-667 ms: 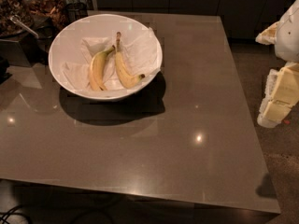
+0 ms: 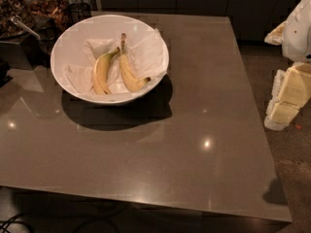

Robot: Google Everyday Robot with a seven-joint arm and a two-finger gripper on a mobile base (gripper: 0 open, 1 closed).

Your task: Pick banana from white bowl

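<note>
The banana (image 2: 129, 75) is the longer, slimmer one with a long dark stem and a dark tip. It lies on the right inside the white bowl (image 2: 68, 38), on crumpled white paper. A shorter, plumper banana (image 2: 100, 73) with a greenish stem lies just to its left, and the two nearly touch near the stems. The bowl stands at the table's far left. My gripper (image 2: 284, 101), a cream-white block, hangs at the right edge of the view, beyond the table's right edge and far from the bowl.
The brown table (image 2: 194, 130) has a glossy top with its right edge near my gripper. Dark containers and a metal utensil (image 2: 22, 25) crowd the far left corner behind the bowl. Dark cabinets run along the back.
</note>
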